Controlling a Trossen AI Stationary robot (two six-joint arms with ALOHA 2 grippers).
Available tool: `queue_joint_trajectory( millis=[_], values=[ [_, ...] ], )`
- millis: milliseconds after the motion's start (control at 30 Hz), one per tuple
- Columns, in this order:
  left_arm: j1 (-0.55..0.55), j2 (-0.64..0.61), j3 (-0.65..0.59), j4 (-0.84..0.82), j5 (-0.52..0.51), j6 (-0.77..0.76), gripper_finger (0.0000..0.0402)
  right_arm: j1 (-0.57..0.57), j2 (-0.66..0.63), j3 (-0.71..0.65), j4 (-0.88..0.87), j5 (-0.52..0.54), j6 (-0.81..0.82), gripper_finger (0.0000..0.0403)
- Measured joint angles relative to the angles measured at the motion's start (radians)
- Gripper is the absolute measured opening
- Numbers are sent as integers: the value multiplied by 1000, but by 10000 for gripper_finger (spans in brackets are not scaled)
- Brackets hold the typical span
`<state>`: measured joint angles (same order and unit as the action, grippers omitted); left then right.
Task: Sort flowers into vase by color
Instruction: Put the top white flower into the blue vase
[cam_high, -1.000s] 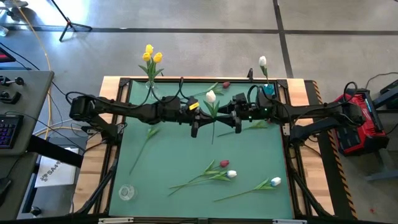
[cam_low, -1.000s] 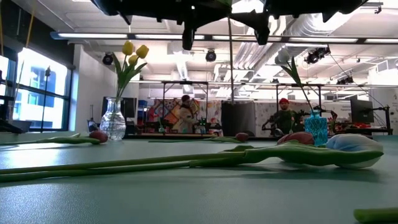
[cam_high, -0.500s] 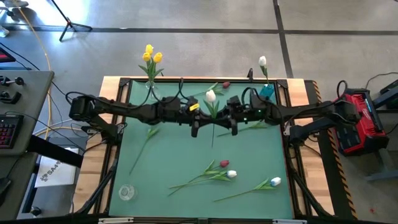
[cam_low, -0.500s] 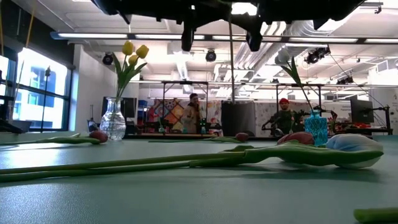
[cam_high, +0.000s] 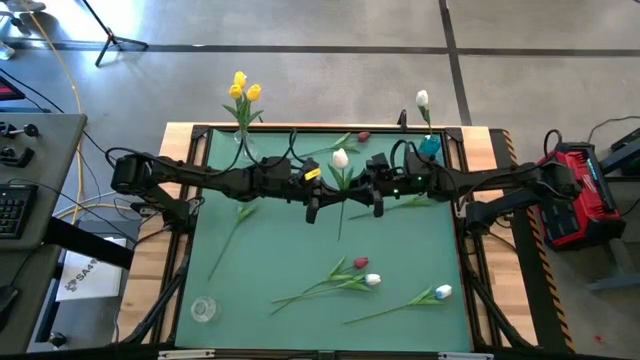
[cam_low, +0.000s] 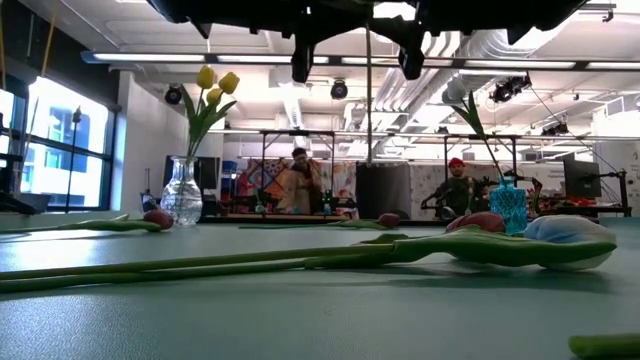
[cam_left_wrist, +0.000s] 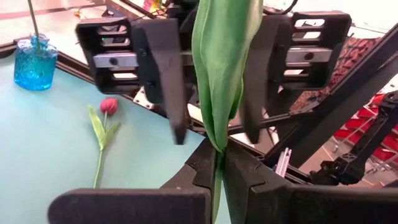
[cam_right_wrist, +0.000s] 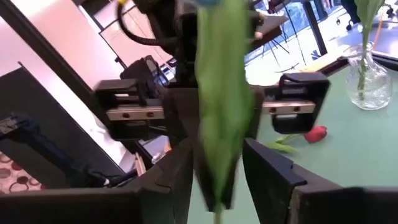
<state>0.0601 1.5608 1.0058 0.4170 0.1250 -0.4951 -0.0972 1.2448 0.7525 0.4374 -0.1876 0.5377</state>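
Note:
A white flower (cam_high: 340, 158) stands upright in the air over the table's middle, its stem (cam_low: 368, 100) hanging clear of the teal mat. My left gripper (cam_high: 322, 193) reaches in from the left and is shut on its stem. My right gripper (cam_high: 362, 190) reaches in from the right and has closed in on the flower's green leaf (cam_right_wrist: 217, 93). Yellow flowers (cam_high: 242, 88) stand in a clear vase (cam_low: 181, 195) at the far left. Another white flower (cam_high: 422, 98) stands in a blue vase (cam_low: 507, 205) at the far right. My left gripper pinches the stem where the leaf wraps it (cam_left_wrist: 217, 146) between its two fingertips. The fingers come level from the table's left and lie across the stem. The flower stays upright, head up, lifted clear. My right gripper has the folded leaf (cam_right_wrist: 214, 155) between its two fingers (cam_right_wrist: 180, 168), just above the left gripper's hold. They come level from the table's right and lie across the stem. The leaf fills the gap between them.
Loose flowers lie on the mat: a dark red one (cam_high: 362, 135) at the far edge, a red one (cam_high: 360, 263) and two white ones (cam_high: 372, 280) (cam_high: 443, 292) toward the near right. A leafy stem (cam_high: 230, 240) lies left of centre. A small clear vase (cam_high: 203, 309) stands near left.
My right gripper has moved toward the table's left, up to the held flower, and its fingers have closed in around the leaf. The stem's lower end has swung slightly toward the left. My left gripper has kept its hold.

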Motion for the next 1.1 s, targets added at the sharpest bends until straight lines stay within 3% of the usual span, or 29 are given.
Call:
queue_joint_trajectory(
  millis=[167,400,633,733,867,1100],
  values=[
    [0,0,0,-5,0,1,3,0,0,0,1,-3,10,113],
    [0,0,0,-7,0,1,3,0,0,0,0,-2,-1,12],
    [7,0,0,-13,-42,-13,43,0,-2,0,-1,49,-17,4],
    [29,-8,0,-60,-46,-29,71,0,-31,0,-26,148,-56,6],
    [69,-39,0,-208,-21,-44,95,-1,-129,0,-141,356,-133,3],
    [99,-124,0,-377,-54,-20,88,-1,-357,0,-486,750,-179,1]
  ],
)
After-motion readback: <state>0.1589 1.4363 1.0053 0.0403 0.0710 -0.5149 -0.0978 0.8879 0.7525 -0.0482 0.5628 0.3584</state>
